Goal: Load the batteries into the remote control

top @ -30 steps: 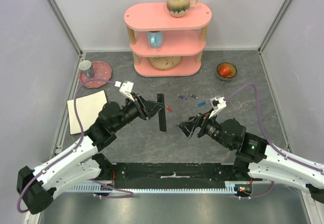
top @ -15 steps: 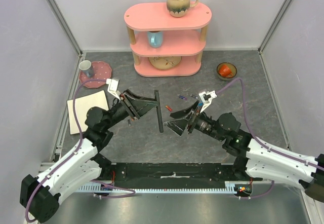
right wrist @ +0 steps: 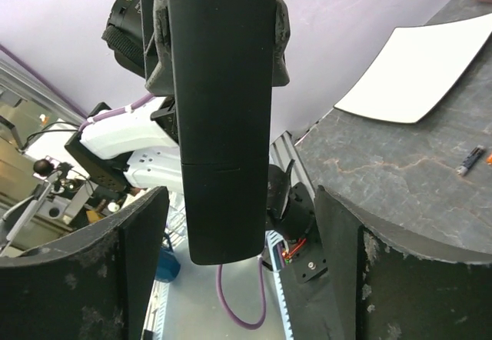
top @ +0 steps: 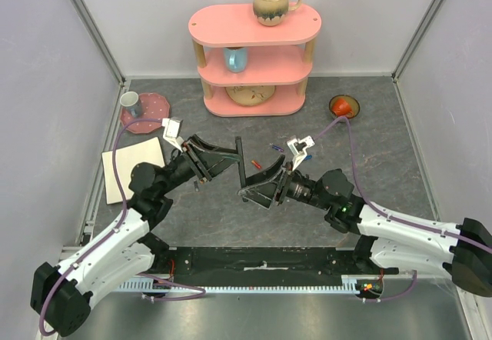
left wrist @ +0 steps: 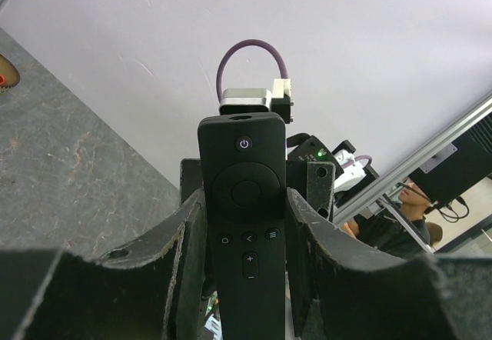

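My left gripper [top: 235, 163] is shut on the remote control [top: 241, 168], a slim black bar held off the table, one end toward the shelf. In the left wrist view the remote [left wrist: 244, 178] shows its button face between the fingers of the left gripper [left wrist: 246, 201]. My right gripper [top: 252, 188] is open, its jaws on either side of the remote's near end without touching. The right wrist view shows the remote's plain back [right wrist: 223, 109] between the wide jaws of the right gripper [right wrist: 240, 201]. A purple battery [top: 274, 147] lies behind the right arm. A small dark battery [right wrist: 470, 159] lies near the white board.
A pink three-tier shelf [top: 254, 55] with a mug [top: 273, 5] and a blue cup [top: 236, 59] stands at the back. A red plate [top: 154, 111] with a cup is at back left, a white board [top: 134, 167] at left, and a bowl [top: 344, 107] at back right.
The left gripper has raised the remote and tilted it up. The right arm has moved left, so its open jaws now straddle the remote's near end.
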Action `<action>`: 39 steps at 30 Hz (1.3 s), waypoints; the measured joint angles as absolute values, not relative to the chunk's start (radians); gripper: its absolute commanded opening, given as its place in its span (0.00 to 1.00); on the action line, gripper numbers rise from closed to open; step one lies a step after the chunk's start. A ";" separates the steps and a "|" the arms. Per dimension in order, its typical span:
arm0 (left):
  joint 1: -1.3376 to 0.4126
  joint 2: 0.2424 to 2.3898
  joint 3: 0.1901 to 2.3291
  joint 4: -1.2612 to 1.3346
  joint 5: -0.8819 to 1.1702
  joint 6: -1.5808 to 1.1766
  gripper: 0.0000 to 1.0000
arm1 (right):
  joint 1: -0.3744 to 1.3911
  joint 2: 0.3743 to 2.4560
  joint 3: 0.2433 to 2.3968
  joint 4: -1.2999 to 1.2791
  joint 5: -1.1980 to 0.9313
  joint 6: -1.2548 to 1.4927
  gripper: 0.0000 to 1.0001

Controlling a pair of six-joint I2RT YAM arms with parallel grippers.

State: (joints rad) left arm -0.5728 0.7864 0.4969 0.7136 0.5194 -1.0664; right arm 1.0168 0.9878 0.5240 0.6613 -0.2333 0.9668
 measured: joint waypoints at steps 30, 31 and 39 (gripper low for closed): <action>-0.475 0.722 0.678 0.134 0.430 -0.918 0.99 | 1.048 0.977 0.878 -0.144 0.050 0.545 0.04; -0.483 0.729 0.704 0.088 0.405 -0.897 0.99 | 1.053 0.995 0.887 -0.181 0.084 0.535 0.04; -0.607 0.795 0.744 -0.083 0.270 -0.804 0.98 | 1.094 1.086 0.894 -0.341 0.247 0.502 0.05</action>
